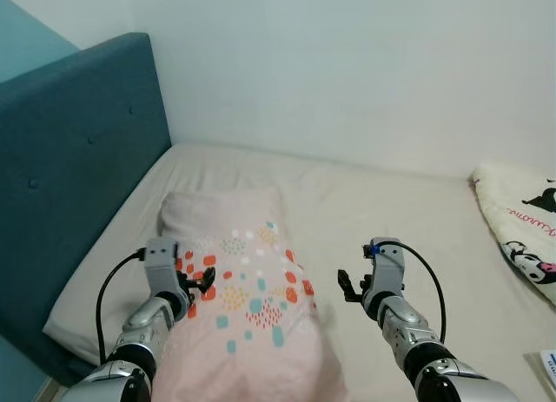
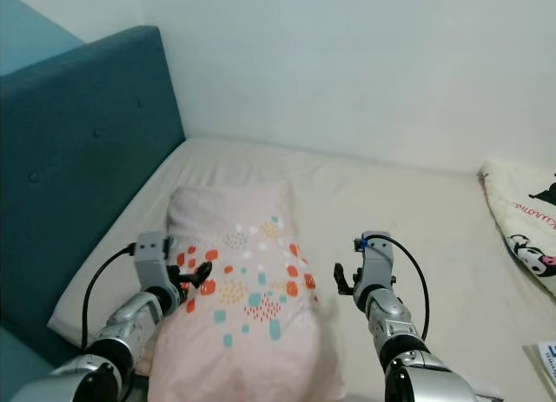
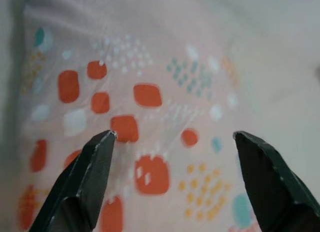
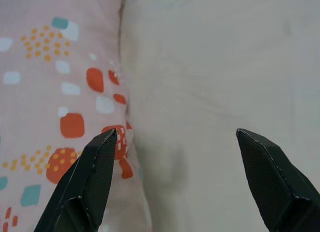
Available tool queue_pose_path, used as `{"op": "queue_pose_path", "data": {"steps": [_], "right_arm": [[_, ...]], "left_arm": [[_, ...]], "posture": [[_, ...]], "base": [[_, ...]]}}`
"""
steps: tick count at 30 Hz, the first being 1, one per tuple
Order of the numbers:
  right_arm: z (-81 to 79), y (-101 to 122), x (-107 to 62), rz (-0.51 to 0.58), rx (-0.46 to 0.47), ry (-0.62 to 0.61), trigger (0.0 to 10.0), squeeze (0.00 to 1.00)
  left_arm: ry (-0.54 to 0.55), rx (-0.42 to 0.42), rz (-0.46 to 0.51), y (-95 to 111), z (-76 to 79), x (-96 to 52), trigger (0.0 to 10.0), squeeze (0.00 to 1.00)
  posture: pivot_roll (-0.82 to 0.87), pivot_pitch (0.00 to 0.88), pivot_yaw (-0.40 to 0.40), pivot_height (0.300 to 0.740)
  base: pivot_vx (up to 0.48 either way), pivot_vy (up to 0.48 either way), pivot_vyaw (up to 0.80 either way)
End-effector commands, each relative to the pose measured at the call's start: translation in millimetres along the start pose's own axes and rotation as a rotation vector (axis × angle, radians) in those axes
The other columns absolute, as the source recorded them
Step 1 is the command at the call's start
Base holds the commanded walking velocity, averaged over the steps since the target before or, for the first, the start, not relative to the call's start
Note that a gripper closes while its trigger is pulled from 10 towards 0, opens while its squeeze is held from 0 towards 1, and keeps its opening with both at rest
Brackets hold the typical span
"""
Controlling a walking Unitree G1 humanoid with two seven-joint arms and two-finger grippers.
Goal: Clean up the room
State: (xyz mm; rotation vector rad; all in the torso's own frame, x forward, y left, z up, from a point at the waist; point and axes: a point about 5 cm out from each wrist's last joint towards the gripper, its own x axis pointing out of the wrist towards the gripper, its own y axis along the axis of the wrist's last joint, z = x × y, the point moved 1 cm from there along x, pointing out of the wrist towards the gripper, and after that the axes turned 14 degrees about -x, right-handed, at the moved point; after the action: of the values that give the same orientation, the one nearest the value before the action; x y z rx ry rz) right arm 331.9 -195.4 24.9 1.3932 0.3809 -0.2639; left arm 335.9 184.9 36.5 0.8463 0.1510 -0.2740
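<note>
Pink pillow (image 1: 243, 289) lies lower centre on the bed (image 1: 391, 211). Left gripper (image 1: 201, 285) and right gripper (image 1: 347, 285) flank it, jaws wide open, empty (best pinch both edges evenly, I'd judge).

A pale pink pillow (image 1: 248, 298) lies flat on the cream mattress (image 1: 382, 202), lengthwise from near the headboard edge toward the near edge, closer to the mattress's left edge than its right. Its cover carries a scatter of red-orange, teal, white and dotted yellow patches, densest across the middle, while the far end is plain pink. The cloth is smooth with soft creases at the far end. At the right edge of the mattress rests a cream blanket (image 1: 521, 228) printed with black-and-white cartoon figures and pink lettering, bunched and partly cut off by the picture's edge.
</note>
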Motion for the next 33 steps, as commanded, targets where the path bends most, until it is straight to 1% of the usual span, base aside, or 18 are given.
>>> {"op": "queue_pose_path", "data": {"steps": [1,4,5,6,8,9,11,12,15,16,17,18,19,20,21,23,27,33], "right_arm": [[-1.1,1,0.1,0.015,0.015,-0.001,10.0,0.0],[-1.6,1,0.2,0.016,0.011,0.0,10.0,0.0],[-1.6,1,0.2,0.016,0.011,0.0,10.0,0.0],[-2.0,2,0.3,0.018,0.012,0.001,10.0,0.0],[-2.2,2,0.3,0.019,0.013,0.002,10.0,0.0],[-2.4,2,0.3,0.02,0.013,0.003,10.0,0.0],[-3.7,1,0.5,0.002,-0.006,0.008,10.0,0.0],[-3.7,1,0.5,0.002,-0.006,0.008,10.0,0.0],[-6.5,-2,0.5,-0.017,-0.018,0.022,10.0,0.0],[-6.5,-2,0.5,-0.017,-0.018,0.022,10.0,0.0],[-7.0,-2,0.5,-0.018,-0.016,0.025,10.0,0.0],[-7.0,-2,0.5,-0.018,-0.016,0.025,10.0,0.0],[-7.3,-3,0.4,-0.017,-0.012,0.026,10.0,0.0],[-7.3,-3,0.4,-0.017,-0.012,0.026,10.0,0.0],[-7.2,-3,0.4,-0.015,-0.011,0.027,10.0,0.0],[-7.2,-2,0.3,-0.014,-0.011,0.027,10.0,0.0],[-5.2,-2,0.2,-0.01,-0.008,0.02,10.0,0.0],[-4.3,-1,0.2,-0.006,-0.006,0.018,10.0,0.0]], "left_arm": [[-0.066,-0.105,0.047,13,3.2,1.4,0.0,0.0],[-0.213,-0.237,0.112,34,14.6,4.0,0.0,0.0],[-0.213,-0.237,0.112,34,14.6,4.0,0.0,0.0],[-0.276,-0.278,0.144,47,19.4,4.6,10.0,0.0],[-0.289,-0.271,0.148,52,21.1,5.1,10.0,0.0],[-0.293,-0.242,0.146,54,22.3,5.5,10.0,0.0],[-0.261,-0.148,0.113,52,22.5,6.9,10.0,0.0],[-0.261,-0.148,0.113,52,22.5,6.9,10.0,0.0],[-0.18,0.012,0.047,41,17.3,7.3,10.0,0.0],[-0.18,0.012,0.047,41,17.3,7.3,10.0,0.0],[-0.135,0.073,0.024,38,13.0,6.7,10.0,0.0],[-0.135,0.073,0.024,38,13.0,6.7,10.0,0.0],[-0.065,0.126,0.001,34,5.2,4.9,10.0,0.0],[-0.065,0.126,0.001,34,5.2,4.9,10.0,0.0],[-0.025,0.118,0.001,33,-0.1,3.4,10.0,0.0],[-0.002,0.105,0.002,33,-3.3,2.3,10.0,0.0],[0.064,0.134,-0.014,27,-12.4,-1.3,10.0,0.0],[0.066,0.132,-0.035,22,-13.8,-2.3,10.0,0.0]], "posture": [[-0.08,0.0,-0.03,0.64],[-0.08,0.0,-0.031,0.64],[-0.08,0.0,-0.031,0.64],[-0.08,0.0,-0.03,0.64],[-0.08,0.0,-0.03,0.64],[-0.08,0.0,-0.03,0.64],[-0.08,0.0,-0.028,0.64],[-0.08,0.0,-0.028,0.64],[-0.08,0.0,-0.026,0.626],[-0.08,0.0,-0.026,0.626],[-0.08,0.0,-0.026,0.621],[-0.08,0.0,-0.026,0.621],[-0.08,0.0,-0.022,0.611],[-0.08,0.0,-0.022,0.611],[-0.08,0.0,-0.02,0.606],[-0.08,0.0,-0.02,0.601],[-0.09,0.0,-0.018,0.586],[-0.09,0.0,-0.02,0.571]], "base": [[0.0,0.0,0.0],[0.0,0.0,0.0],[0.0,0.0,0.0],[0.0,0.0,0.0],[0.0,0.0,0.0],[0.0,0.0,0.0],[0.0,0.0,0.0],[0.0,0.0,0.0],[0.0,0.0,0.0],[0.0,0.0,0.0],[0.0,0.0,0.0],[0.0,0.0,0.0],[0.0,0.0,0.0],[0.0,0.0,0.0],[0.0,0.0,0.0],[0.0,0.0,0.0],[0.0,0.0,0.0],[0.0,0.0,0.0]]}}
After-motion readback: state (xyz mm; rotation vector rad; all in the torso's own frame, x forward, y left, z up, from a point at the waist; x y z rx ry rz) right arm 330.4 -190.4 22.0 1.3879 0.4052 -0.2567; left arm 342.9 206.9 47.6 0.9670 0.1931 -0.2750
